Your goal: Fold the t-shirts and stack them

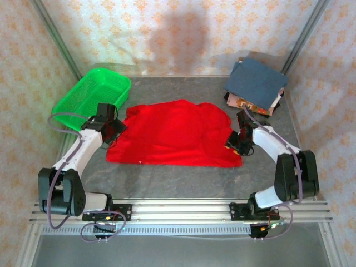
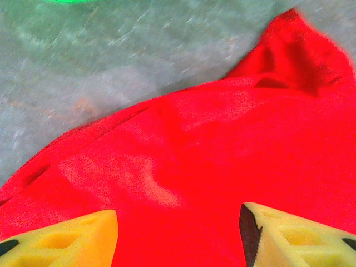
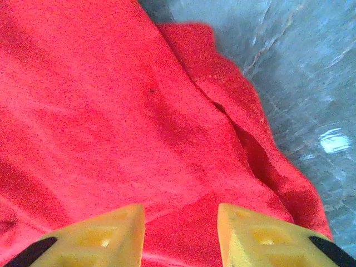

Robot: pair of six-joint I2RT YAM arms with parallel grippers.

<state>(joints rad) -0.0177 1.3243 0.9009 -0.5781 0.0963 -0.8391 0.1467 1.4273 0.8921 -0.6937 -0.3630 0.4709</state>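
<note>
1. Folding of the red t-shirt (image 1: 175,133) is judged unfinished; it is spread mid-table.
2. A folded stack (image 1: 256,84) is seen far right.
3. The left gripper (image 2: 179,236) and right gripper (image 3: 181,233) are seen parted over the shirt's edges, nothing clamped.

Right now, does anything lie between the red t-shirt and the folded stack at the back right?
Nothing visible: only bare grey table separates the crumpled red cloth t-shirt from the slate-blue-topped stack of folded shirts.
</note>
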